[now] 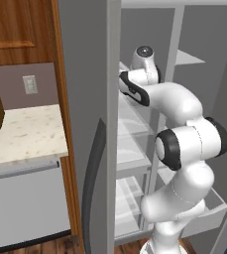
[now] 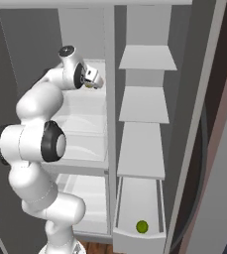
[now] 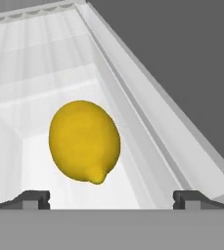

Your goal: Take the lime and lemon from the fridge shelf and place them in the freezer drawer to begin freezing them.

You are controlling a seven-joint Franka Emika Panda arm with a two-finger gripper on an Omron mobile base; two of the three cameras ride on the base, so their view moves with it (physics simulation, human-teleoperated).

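Hand view: lemon (image 3: 84, 141) sits dead ahead on the fridge shelf (image 3: 147, 132), w/ the gripper (image 3: 111, 199) spread wide, one dark tip each side, nothing pinched yet. Fruit looks just in front of the tips, not between them. Right base view has the hand reached into the upper left compartment, a bit of yellow at its nose, and the lime (image 2: 142, 226) already lying in the freezer drawer (image 2: 135, 243), which is pulled open at bottom right. So, by my read, half done; lemon pick is the step in hand. Risks: lemon is smooth and round, so if the tips close off-centre or too shallow it'll prob squirt out and roll back along the glass. Pushing fwd too far could nudge it away before closing. Shelf rim and side wall are near on the right of the hand view, so a finger could clip them on approach or on the lift-out.
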